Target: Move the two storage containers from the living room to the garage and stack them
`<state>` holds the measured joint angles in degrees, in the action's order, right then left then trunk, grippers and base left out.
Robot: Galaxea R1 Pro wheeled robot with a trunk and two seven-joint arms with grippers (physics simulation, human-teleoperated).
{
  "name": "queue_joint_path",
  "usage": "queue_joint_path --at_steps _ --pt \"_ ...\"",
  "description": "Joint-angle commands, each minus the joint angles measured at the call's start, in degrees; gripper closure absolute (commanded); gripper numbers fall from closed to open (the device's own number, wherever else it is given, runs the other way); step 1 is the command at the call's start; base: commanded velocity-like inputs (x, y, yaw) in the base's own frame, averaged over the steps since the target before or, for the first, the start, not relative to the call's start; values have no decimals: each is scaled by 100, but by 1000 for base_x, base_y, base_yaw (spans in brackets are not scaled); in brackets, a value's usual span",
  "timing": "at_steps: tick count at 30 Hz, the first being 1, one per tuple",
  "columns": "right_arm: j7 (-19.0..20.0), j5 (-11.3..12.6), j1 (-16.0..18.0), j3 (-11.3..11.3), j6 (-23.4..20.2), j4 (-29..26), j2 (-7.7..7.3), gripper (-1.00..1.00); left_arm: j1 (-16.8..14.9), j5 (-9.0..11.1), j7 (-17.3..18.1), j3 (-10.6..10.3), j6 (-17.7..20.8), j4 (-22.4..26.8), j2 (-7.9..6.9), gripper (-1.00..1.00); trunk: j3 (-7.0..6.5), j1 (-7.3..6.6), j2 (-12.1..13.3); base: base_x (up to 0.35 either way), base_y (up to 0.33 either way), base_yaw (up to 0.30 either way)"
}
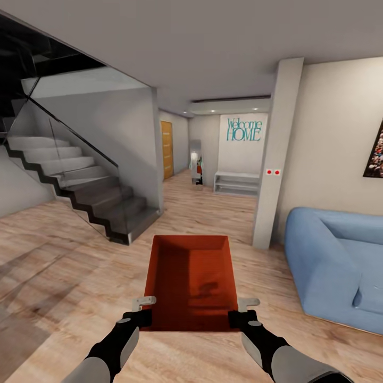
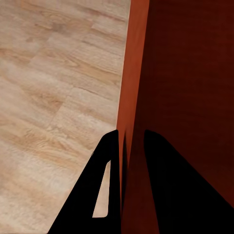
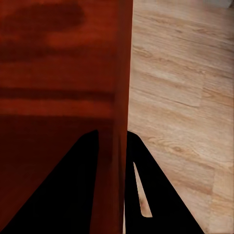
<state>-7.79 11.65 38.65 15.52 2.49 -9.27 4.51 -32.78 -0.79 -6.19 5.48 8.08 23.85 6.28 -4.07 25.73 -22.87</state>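
Nearest the robot, the left pincer [image 1: 139, 313] clamps the near left wall of a red-orange storage container [image 1: 191, 282], one finger [image 2: 105, 190] outside the wall and one inside. The right pincer [image 1: 243, 314] grips the near right wall the same way, finger [image 3: 146, 190] outside. The container is held level above the light wood-plank floor [image 1: 64, 250]. To the right stands a blue sofa [image 1: 340, 260]; left, a staircase [image 1: 80, 186]. Farther off, a hallway with a wooden door [image 1: 167, 149] and a "Welcome HOME" sign [image 1: 244, 130].
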Motion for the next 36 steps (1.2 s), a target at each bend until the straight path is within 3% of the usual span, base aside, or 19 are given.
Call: queue_joint_path --at_steps 1,26,36 --pt "-29 109 3 -50 20 21 -2 100 -1 -114 -113 49 -8 30 -109 100 2 5 -4 322 0 0" --pt "-30 108 3 -52 19 21 -4 100 -1 -107 -113 49 -8 32 -109 100 2 5 -4 322 0 -1" --pt "-32 110 3 -50 14 21 -2 100 -1 -109 -111 49 -8 32 -109 100 2 5 -4 322 0 -194"
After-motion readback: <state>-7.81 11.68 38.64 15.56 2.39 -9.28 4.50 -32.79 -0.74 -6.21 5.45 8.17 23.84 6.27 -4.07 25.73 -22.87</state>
